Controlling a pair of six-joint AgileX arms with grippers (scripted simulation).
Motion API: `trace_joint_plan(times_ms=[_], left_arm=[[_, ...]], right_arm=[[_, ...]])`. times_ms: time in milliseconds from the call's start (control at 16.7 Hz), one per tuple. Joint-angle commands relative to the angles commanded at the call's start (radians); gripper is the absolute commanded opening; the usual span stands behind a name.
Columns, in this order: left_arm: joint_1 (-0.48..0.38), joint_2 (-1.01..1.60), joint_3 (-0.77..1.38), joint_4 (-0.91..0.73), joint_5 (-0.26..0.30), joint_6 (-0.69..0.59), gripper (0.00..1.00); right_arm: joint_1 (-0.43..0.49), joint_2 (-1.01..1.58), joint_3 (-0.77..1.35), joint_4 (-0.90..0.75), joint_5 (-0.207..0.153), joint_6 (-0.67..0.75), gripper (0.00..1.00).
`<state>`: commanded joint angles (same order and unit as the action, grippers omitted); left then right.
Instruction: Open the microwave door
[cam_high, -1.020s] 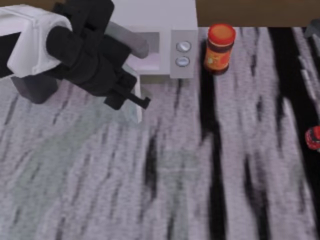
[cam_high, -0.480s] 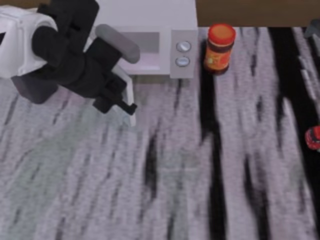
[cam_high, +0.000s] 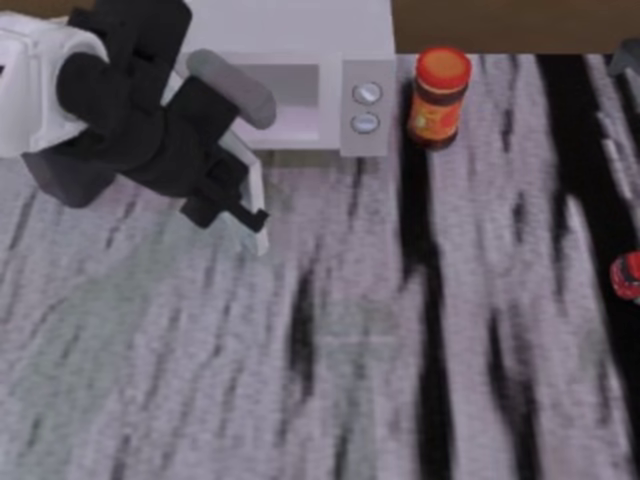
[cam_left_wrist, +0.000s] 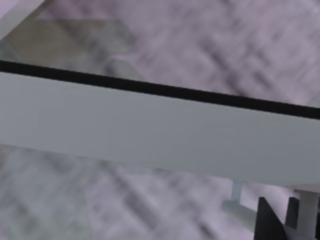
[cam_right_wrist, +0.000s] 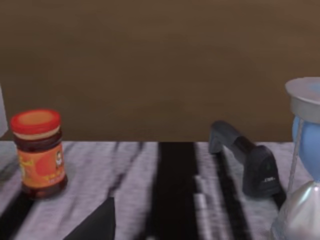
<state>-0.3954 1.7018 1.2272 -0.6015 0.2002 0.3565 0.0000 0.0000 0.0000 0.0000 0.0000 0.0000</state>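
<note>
The grey-white microwave (cam_high: 300, 25) stands at the table's back left, its two silver knobs (cam_high: 367, 107) on the right panel and its pale cavity showing. The microwave door (cam_high: 257, 195) is swung out toward the front and seen edge-on. In the left wrist view the microwave door (cam_left_wrist: 150, 130) is a wide grey band, with its handle (cam_left_wrist: 240, 207) beside the dark fingers (cam_left_wrist: 265, 222). My left gripper (cam_high: 250, 216) is shut on the door's free edge at the handle. My right gripper (cam_right_wrist: 95, 227) shows only as a dark wedge, off at the right.
An orange-lidded jar (cam_high: 440, 95) stands just right of the microwave, the same jar (cam_right_wrist: 39, 152) in the right wrist view. A black handheld scanner (cam_right_wrist: 247, 160) and a blue and silver hourglass (cam_right_wrist: 305, 165) sit at the far right. A red object (cam_high: 628, 275) lies at the right edge.
My left gripper has moved left and slightly toward the front with the door edge in it, so the door has swung wider open. The right side has not changed.
</note>
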Motion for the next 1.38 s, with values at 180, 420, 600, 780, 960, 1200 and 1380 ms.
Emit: trace_joint_plan(times_ms=[180,420,600,780,960,1200,1380], left_arm=[[0.0,0.0,0.0,0.0,0.0,0.0,0.0],[0.0,0.0,0.0,0.0,0.0,0.0,0.0],[0.0,0.0,0.0,0.0,0.0,0.0,0.0],[0.0,0.0,0.0,0.0,0.0,0.0,0.0],[0.0,0.0,0.0,0.0,0.0,0.0,0.0],[-0.003,0.001,-0.003,-0.001,0.006,0.0,0.0],[0.02,-0.007,-0.009,-0.014,0.03,0.054,0.0]], right_arm=[[0.0,0.0,0.0,0.0,0.0,0.0,1.0],[0.0,0.0,0.0,0.0,0.0,0.0,1.0],[0.0,0.0,0.0,0.0,0.0,0.0,1.0],[0.0,0.0,0.0,0.0,0.0,0.0,1.0],[0.0,0.0,0.0,0.0,0.0,0.0,1.0],[0.0,0.0,0.0,0.0,0.0,0.0,1.0],[0.0,0.0,0.0,0.0,0.0,0.0,1.0]])
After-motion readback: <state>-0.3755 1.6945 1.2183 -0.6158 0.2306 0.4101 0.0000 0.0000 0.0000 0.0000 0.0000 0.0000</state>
